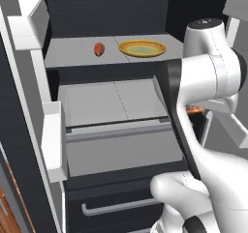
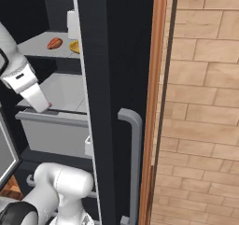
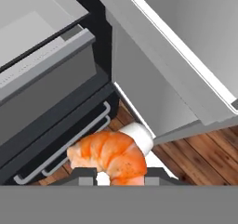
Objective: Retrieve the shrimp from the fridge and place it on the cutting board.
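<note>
Left base view: the fridge (image 1: 116, 130) stands open across the frame, a reddish-brown lump (image 1: 99, 49) and a yellow plate (image 1: 142, 48) rest apart on its upper shelf at upper centre, and the white arm (image 1: 208, 77) covers the right side. Right base view: the dark fridge door edge with its grey handle (image 2: 133, 158) runs down the centre, a brick wall (image 2: 205, 107) on the right, the lump and plate at upper left. Hand view: the gripper (image 3: 114, 179) at bottom centre is clamped on the shrimp (image 3: 109, 155), held clear of the shelves, with the drawer fronts at left and wooden floor (image 3: 200, 158) at lower right.

The shrimp's (image 3: 109, 157) lower curl drops behind the grey band; the yellow plate (image 2: 74, 46) (right base view) is half hidden by the fridge (image 2: 100, 102) wall.
</note>
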You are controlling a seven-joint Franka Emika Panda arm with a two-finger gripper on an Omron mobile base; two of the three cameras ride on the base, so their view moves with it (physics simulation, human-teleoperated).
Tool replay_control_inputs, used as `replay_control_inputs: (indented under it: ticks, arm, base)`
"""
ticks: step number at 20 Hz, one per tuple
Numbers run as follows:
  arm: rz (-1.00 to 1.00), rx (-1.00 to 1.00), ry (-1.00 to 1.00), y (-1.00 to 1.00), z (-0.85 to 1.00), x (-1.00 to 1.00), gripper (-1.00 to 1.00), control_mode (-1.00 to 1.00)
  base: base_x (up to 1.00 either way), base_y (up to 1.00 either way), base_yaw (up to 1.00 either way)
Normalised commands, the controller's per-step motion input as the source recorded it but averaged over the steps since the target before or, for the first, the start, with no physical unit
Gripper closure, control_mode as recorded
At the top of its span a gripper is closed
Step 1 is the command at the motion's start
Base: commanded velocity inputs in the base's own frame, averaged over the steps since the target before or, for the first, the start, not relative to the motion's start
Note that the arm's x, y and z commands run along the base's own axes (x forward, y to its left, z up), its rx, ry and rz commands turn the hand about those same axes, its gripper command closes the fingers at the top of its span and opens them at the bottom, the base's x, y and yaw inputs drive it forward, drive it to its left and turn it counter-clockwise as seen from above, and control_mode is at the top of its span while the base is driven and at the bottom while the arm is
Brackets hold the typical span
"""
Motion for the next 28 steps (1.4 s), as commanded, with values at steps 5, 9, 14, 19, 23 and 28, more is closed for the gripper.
replay_control_inputs:
  ticks: [5, 9, 14, 19, 23, 28]
  arm:
    - [0.0, 0.0, 0.14, -0.1, -0.2, 0.0, 1.0, -1.0]
    - [0.0, 0.02, 0.12, 0.0, -0.21, 0.0, 1.0, -1.0]
    - [0.0, 0.0, -0.03, -0.05, -0.22, -0.01, 1.0, -1.0]
    - [0.0, 0.0, -0.14, -0.01, -0.21, -0.05, 1.0, -1.0]
    - [0.0, 0.0, -0.12, 0.0, -0.28, -0.03, 1.0, -1.0]
    - [0.0, 0.0, 0.0, -0.01, -0.2, 0.0, 1.0, -1.0]
  base:
    - [0.0, 0.0, 0.0]
    - [0.0, 0.0, 0.0]
    - [0.0, 0.0, 0.0]
    - [0.0, 0.0, 0.0]
    - [0.0, 0.0, 0.0]
    - [0.0, 0.0, 0.0]
